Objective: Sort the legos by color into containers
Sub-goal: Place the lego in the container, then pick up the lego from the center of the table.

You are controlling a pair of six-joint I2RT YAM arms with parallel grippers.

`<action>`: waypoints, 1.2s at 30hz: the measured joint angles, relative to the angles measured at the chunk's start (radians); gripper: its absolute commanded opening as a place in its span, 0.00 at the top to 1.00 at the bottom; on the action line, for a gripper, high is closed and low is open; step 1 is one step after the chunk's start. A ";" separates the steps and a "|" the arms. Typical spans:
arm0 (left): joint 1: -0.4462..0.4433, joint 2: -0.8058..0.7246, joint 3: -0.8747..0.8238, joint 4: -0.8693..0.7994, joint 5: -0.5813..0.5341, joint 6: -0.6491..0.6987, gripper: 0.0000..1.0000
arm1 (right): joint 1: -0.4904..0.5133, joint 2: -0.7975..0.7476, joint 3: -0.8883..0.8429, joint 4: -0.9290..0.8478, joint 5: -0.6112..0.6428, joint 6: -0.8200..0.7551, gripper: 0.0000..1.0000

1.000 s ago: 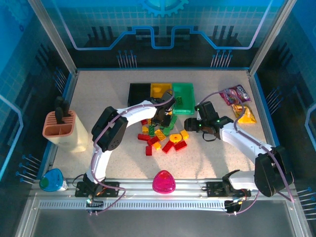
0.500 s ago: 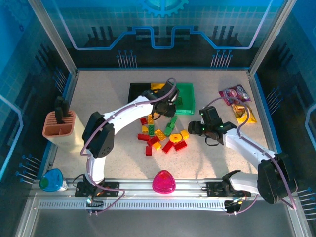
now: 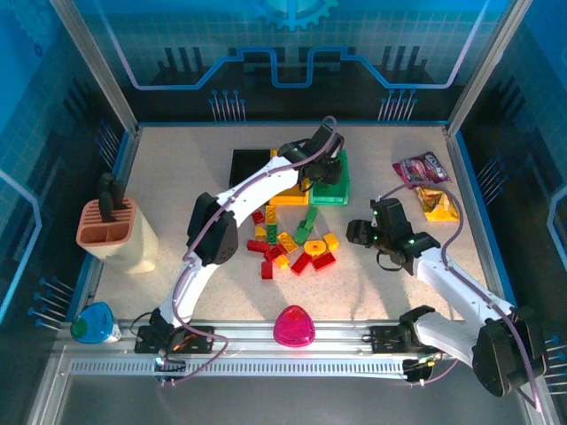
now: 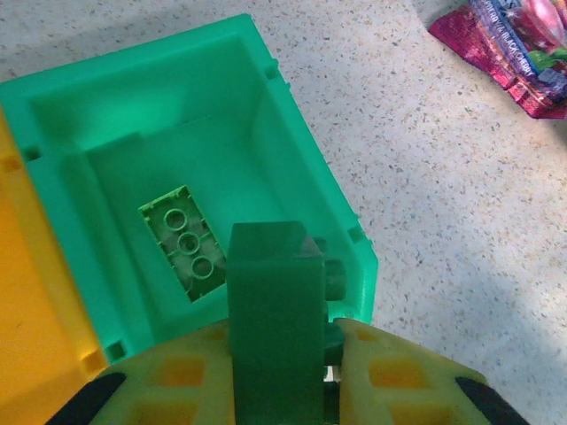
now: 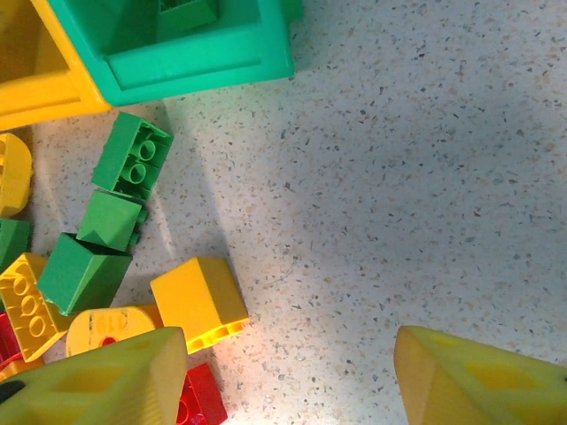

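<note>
Claws over the green bin and beside loose legos (image 3: pixel 288 248) on the tabletop (image 3: pixel 177 168)
Left claw (image 4: pixel 285 372) pinches a dark green brick (image 4: pixel 275 292) above the green bin (image 4: pixel 283 164), where a pale green brick (image 4: pixel 182 241) lies; right claw (image 5: pixel 288 372), spread wide, hovers beside the legos.

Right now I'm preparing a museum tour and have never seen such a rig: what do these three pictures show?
Two robot arms are bolted to a speckled table. One picture looks down from above; the other two come from cameras on the wrists. The left gripper, over the green plastic bin, is shut on a dark green studded brick; a light green brick lies inside. The right gripper is open beside the loose pile of red, yellow and green bricks.
</note>
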 measured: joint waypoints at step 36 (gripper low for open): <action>0.072 -0.754 -0.861 0.266 0.069 -0.042 0.46 | 0.195 0.352 0.284 -0.053 -0.009 -0.009 0.35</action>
